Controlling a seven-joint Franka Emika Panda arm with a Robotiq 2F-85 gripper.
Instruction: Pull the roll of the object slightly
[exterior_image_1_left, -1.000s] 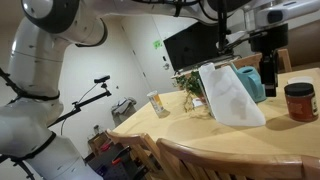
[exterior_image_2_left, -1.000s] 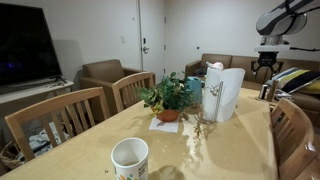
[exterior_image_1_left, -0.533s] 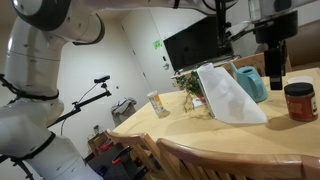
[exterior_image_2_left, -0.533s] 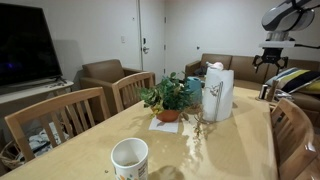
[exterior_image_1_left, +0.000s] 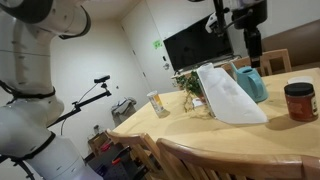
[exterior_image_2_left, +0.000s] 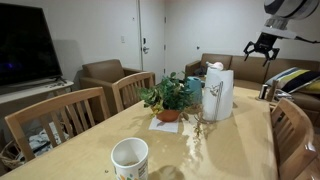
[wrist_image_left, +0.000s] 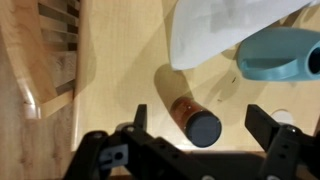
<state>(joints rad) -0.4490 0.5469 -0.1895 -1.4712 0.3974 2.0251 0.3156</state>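
The gripper (exterior_image_2_left: 262, 50) has gone up and away from the paper towel roll (exterior_image_2_left: 218, 92). A moment ago it was lower, off to the side of the roll. Now it hangs high in the air. Its fingers are spread wide and it holds nothing.

The roll stands on the table (exterior_image_1_left: 200, 135), well below the gripper and off to one side. A white sheet hangs loose from it. In the wrist view a jar (wrist_image_left: 195, 120) sits right under the gripper, with a blue jug (wrist_image_left: 280, 55) near it.

I think the pull is done, and the arm is just backing off.
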